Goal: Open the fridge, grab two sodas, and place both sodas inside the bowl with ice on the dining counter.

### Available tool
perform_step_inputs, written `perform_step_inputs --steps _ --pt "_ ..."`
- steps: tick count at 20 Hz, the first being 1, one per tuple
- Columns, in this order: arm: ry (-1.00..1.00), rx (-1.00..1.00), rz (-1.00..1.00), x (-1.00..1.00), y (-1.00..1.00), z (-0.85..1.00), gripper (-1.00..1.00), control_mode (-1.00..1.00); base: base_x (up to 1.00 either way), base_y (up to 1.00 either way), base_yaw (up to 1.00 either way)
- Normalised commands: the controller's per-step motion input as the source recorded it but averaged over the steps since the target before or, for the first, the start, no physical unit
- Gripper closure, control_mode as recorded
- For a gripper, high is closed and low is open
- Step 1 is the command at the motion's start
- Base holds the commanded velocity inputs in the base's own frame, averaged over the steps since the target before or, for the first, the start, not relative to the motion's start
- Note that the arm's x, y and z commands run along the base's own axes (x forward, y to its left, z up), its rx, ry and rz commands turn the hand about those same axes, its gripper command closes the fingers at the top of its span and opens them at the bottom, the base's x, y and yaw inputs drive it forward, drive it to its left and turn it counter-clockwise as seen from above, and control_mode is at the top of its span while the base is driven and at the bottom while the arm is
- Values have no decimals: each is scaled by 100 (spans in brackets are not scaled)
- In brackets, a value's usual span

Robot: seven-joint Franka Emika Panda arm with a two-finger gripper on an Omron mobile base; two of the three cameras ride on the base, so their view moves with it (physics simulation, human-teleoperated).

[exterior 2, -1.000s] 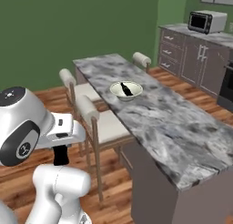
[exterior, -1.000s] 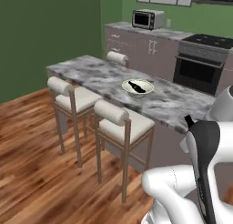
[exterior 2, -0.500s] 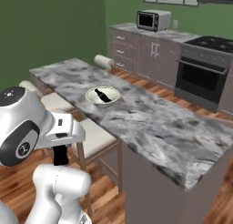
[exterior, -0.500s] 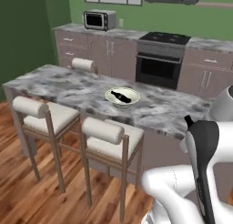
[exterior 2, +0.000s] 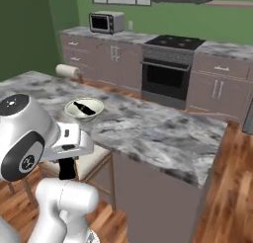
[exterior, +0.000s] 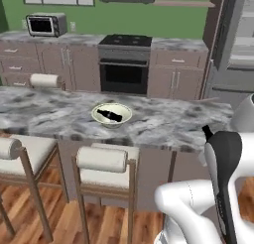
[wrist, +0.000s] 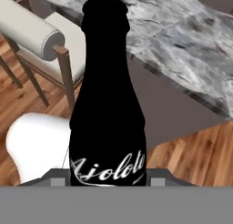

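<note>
My gripper (wrist: 108, 174) is shut on a black soda (wrist: 108, 104) with white script, upright and close in the hand view. Past it lies the marbled dining counter (wrist: 182, 32). In the right base view the hand (exterior 2: 66, 160) hangs low beside the counter (exterior 2: 163, 133), a dark shape under it. The cream bowl (exterior: 97, 117) sits mid-counter (exterior: 163, 121) with a second soda (exterior: 110, 114) lying in it; the bowl (exterior 2: 71, 110) and soda (exterior 2: 84, 108) show left in the right base view. Ice is too small to make out. The grey fridge (exterior: 233, 44) stands far right, pale shelves showing.
Two cushioned stools (exterior: 101, 163) (exterior: 15, 153) line the counter's near side; one (wrist: 34, 32) is close below the hand. A third stool stands on the counter's far side, at left. Black stove (exterior: 124, 64) and toaster oven (exterior: 45, 25) back the far wall.
The base has turned, so the whole scene slid left: the counter is now seen head-on and the fridge has come into view. The bottle stays in the gripper.
</note>
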Motion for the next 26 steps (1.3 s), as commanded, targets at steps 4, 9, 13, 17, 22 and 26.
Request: perform_step_inputs --steps 4,9,13,17,22,26 --pt "0 0 0 0 0 0 100 100 -13 56 -51" --pt "0 0 0 0 0 0 100 100 -14 61 -50" --pt "0 0 0 0 0 0 100 100 0 94 -40" --pt "0 0 0 0 0 0 100 100 9 100 -31" --pt "0 0 0 0 0 0 100 100 54 64 -10" --pt "-3 0 8 81 48 20 100 -100 0 0 0"
